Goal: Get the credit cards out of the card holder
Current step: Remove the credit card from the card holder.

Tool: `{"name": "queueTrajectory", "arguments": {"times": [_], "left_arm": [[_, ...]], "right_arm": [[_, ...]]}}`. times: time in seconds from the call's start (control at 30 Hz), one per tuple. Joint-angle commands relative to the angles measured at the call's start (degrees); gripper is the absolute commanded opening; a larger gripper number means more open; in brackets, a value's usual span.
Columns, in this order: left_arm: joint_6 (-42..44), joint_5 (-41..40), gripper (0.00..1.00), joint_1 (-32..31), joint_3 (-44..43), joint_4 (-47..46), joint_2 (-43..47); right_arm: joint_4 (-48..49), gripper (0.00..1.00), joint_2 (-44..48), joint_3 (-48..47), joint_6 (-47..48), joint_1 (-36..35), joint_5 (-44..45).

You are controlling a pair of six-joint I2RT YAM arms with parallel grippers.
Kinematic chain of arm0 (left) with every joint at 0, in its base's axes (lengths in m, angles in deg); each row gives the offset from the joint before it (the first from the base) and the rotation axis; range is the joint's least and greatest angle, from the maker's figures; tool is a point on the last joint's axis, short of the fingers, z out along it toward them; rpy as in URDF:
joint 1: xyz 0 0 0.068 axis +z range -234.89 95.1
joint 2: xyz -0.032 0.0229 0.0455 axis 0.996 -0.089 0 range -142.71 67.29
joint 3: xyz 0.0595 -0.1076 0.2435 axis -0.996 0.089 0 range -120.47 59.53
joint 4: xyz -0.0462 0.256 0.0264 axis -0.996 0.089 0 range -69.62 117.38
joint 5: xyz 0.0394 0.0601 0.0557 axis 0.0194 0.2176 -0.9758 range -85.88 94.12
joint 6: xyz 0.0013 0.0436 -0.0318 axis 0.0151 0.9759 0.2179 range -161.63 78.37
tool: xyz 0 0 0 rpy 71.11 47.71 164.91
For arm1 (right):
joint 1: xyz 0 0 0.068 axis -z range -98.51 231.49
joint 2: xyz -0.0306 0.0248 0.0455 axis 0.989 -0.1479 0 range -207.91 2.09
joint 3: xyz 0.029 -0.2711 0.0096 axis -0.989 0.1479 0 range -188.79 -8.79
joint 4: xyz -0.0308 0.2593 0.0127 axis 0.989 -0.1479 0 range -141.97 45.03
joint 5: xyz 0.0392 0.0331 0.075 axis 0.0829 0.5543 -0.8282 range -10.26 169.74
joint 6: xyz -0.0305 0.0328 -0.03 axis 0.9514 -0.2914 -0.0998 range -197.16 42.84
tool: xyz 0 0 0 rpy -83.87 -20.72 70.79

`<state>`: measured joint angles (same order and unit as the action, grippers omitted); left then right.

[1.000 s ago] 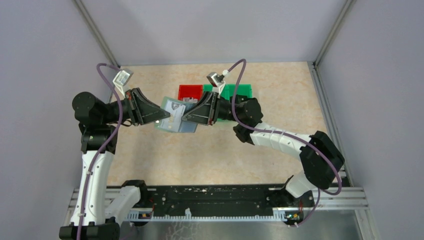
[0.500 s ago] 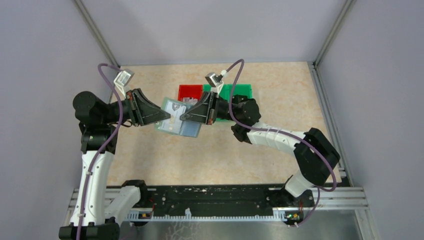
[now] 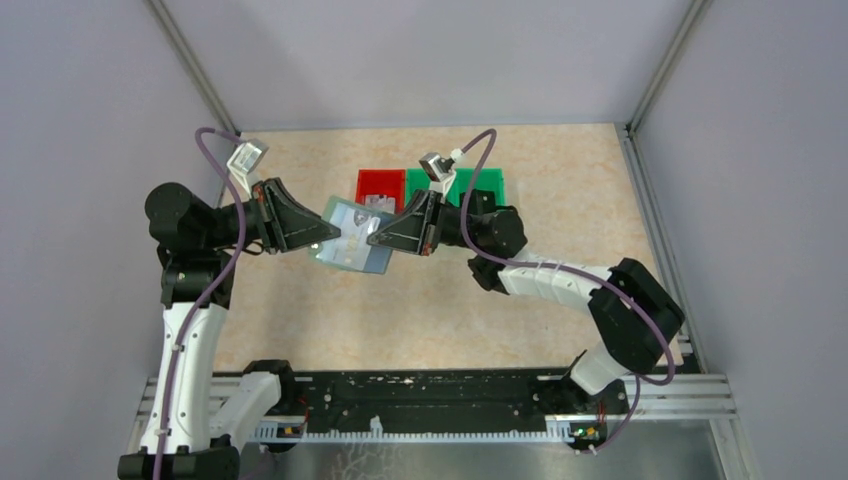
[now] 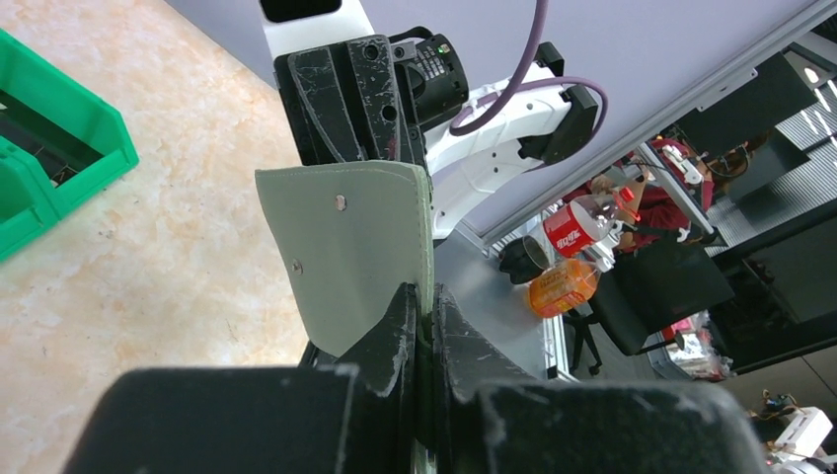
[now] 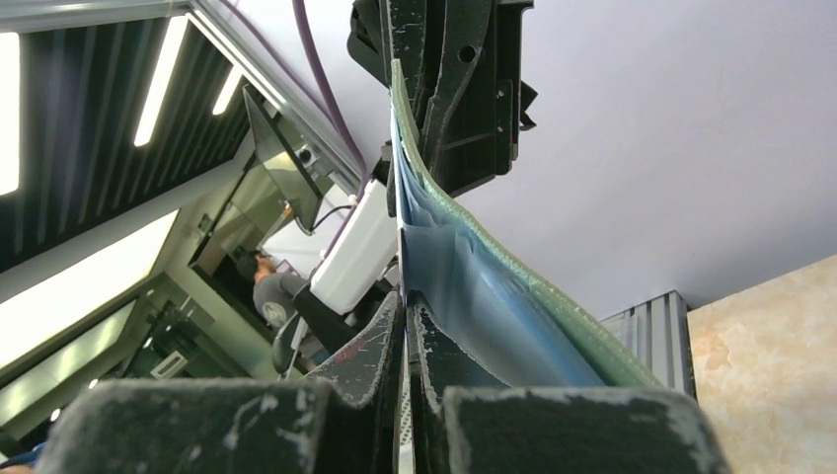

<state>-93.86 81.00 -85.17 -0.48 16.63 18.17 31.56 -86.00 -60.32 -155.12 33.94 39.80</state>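
The holder [image 3: 350, 252] is held aloft mid-scene, its left edge clamped in the left claw [image 3: 333, 232]. The right claw [image 3: 373, 238] has just been brought together at the pocket and drawn slightly right. A pinched card cannot be confirmed.

Your work cell: plain pale lilac panel walls [image 3: 420, 60] closing in a beige marbled tabletop [image 3: 560, 180].

From above you see slim grey metal corner posts [image 3: 660, 60] running up where the walls meet, a long black toothed rail [image 3: 430, 400] across the near edge, and a red plastic bin [image 3: 380, 183] just beside a green plastic bin [image 3: 485, 180] towards the back. Past the table edge, your left wrist view opens on a cluttered room with a red-labelled cola bottle [image 4: 582, 222], an orange drink bottle [image 4: 563, 286] and a black office chair [image 4: 651, 296]. Your right wrist view shows long bright ceiling light strips [image 5: 148, 89] overhead.
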Motion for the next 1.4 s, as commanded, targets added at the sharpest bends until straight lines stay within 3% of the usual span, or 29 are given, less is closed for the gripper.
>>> {"name": "queueTrajectory", "arguments": {"times": [0.0,0.47,0.7,0.77,0.87,0.97,1.0,1.13,1.37], "left_arm": [[5.0,-2.7,0.0,-0.1,-3.0,3.3,0.2],[15.8,-7.1,0.0,-0.1,-8.3,13.2,0.5],[23.0,-8.0,0.0,-0.1,-11.4,18.0,0.5],[23.6,-7.8,0.0,-0.1,-11.4,18.2,0.2],[23.8,-7.3,0.0,-0.1,-11.1,17.8,0.2],[24.3,-6.6,0.0,-0.1,-11.2,17.4,0.2],[24.5,-6.4,0.0,-0.1,-11.2,17.4,0.2],[25.0,-5.8,0.0,-0.1,-11.4,17.4,0.1],[24.8,-5.3,0.0,-0.1,-11.8,17.3,0.1]], "right_arm": [[-0.9,0.0,4.4,0.1,3.9,0.2,0.5],[-9.9,0.0,12.1,4.8,7.3,3.9,-1.9],[-17.6,0.0,17.7,7.5,8.1,11.0,-5.8],[-26.0,0.0,20.0,6.8,11.4,15.6,-7.3],[-51.7,0.0,23.1,2.5,25.7,21.1,-7.2],[-82.9,0.0,22.8,-5.8,45.9,24.0,3.0],[-89.4,0.0,21.5,-8.0,49.8,25.1,6.4],[-98.6,0.0,17.2,-11.9,55.7,28.8,13.9],[-102.7,0.0,5.4,-17.8,62.1,30.3,26.6]]}}
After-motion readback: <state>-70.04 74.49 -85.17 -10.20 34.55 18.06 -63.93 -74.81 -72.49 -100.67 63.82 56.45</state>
